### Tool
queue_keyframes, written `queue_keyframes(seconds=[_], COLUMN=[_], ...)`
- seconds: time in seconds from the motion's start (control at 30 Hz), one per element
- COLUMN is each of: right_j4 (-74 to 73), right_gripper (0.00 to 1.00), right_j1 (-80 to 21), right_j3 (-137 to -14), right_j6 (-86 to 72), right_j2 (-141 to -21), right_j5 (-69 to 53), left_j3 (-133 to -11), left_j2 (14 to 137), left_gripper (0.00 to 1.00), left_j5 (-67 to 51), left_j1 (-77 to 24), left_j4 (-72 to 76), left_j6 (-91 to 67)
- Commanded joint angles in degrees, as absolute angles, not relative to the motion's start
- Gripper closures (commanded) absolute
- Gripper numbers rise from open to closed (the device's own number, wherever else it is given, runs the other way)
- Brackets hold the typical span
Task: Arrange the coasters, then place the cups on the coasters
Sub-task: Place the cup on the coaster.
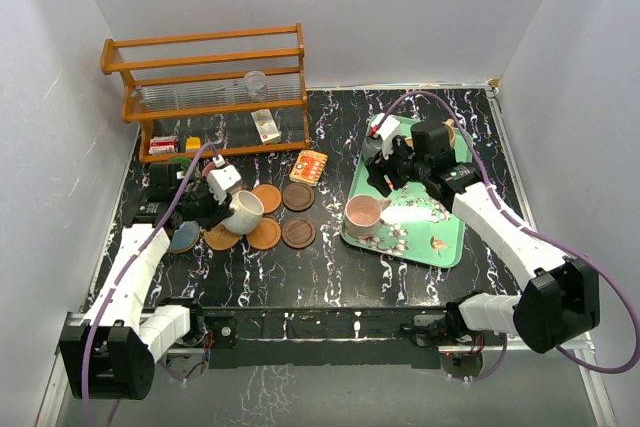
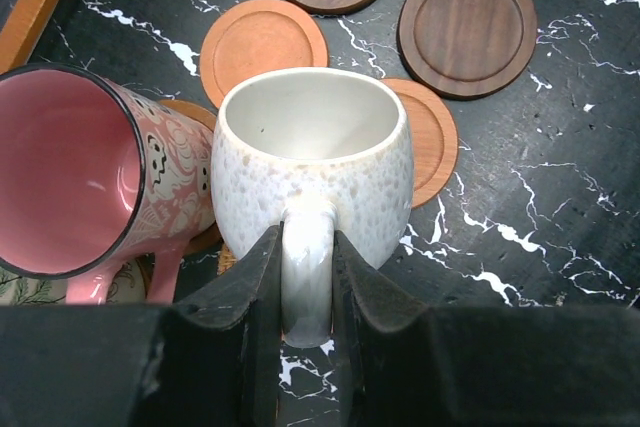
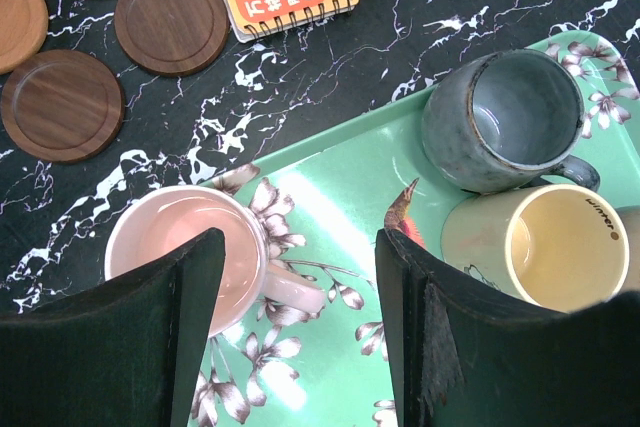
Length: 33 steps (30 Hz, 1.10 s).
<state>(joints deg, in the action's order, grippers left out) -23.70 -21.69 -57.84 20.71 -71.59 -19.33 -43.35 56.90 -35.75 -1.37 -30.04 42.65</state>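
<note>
My left tool clamps the white mug by its handle, ready for the coaster just beyond. The right tool hangs open and empty over the tray.

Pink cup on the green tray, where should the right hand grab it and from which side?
Probably its handle: the pink cup stands upright and the handle juts toward the tray's middle, clear of the grey mug. Bring the open right hand down from above, one finger each side.
</note>
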Motion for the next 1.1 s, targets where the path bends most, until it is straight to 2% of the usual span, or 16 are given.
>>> queue_keyframes(seconds=[0.0, 1.07], right_j4=[-19.4, -19.5], right_gripper=[0.4, 0.4], right_j1=[-20.9, -19.4], right_j3=[-57.6, -57.0], right_j6=[19.8, 19.7], right_j2=[-69.6, -69.9], right_j5=[-21.4, -22.6], left_j3=[-43.5, -37.4], left_j2=[55.5, 54.9], left_gripper=[1.0, 1.0], left_j5=[-38.9, -37.7], left_j1=[-0.7, 1.0], left_j4=[-25.7, -25.2], left_j6=[45.4, 49.1])
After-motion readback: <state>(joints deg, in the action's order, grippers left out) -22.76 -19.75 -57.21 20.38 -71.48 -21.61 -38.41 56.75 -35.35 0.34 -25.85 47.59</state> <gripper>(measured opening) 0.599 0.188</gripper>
